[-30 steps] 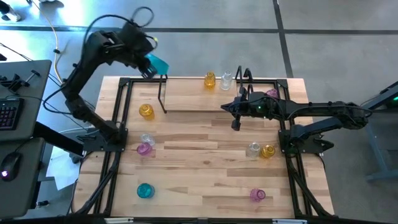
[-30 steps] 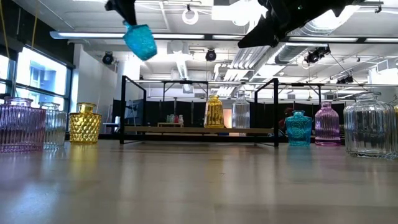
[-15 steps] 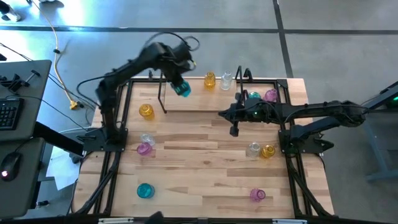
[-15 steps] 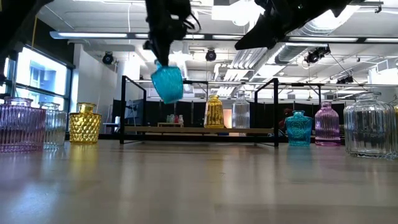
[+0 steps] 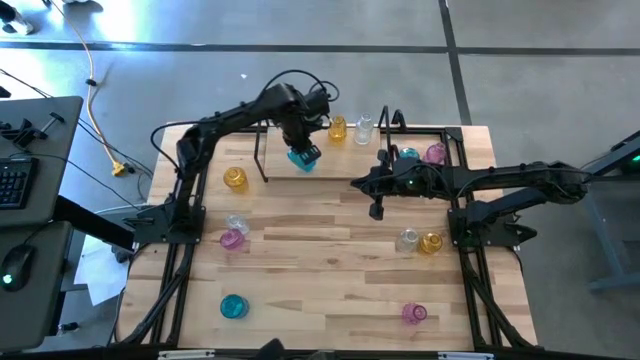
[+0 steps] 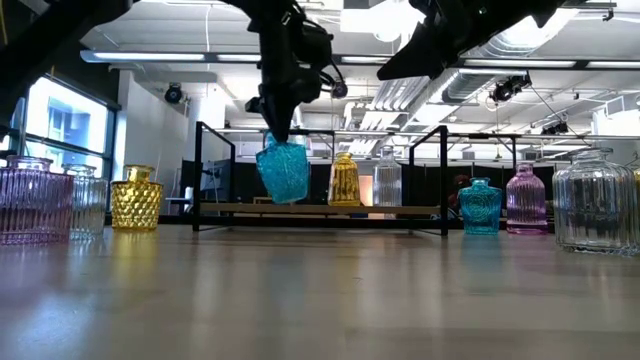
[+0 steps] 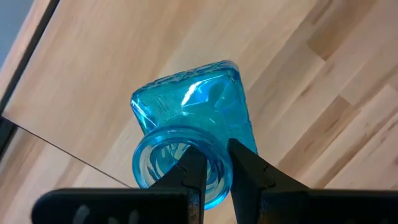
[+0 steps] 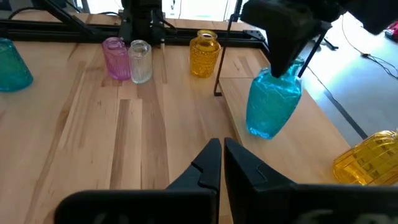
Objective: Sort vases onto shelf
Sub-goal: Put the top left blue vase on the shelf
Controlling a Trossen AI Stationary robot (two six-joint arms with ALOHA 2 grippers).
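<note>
My left gripper (image 7: 214,171) pinches the rim of a teal vase (image 5: 303,158), one finger inside the mouth, one outside. Vase hangs tilted just above the shelf (image 6: 320,208) at roughly 11 o'clock on the table (image 5: 330,270), not touching the tier. A yellow vase (image 5: 337,128) and a clear vase (image 5: 364,127) stand at 12 o'clock. My right gripper (image 8: 221,163) is fully closed and empty, hovering near 2 o'clock.

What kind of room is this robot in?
Probably a robotics lab or workshop: two robot arms work at a wooden table, there's a keyboard beside it, and bare ceiling pipes overhead.
</note>
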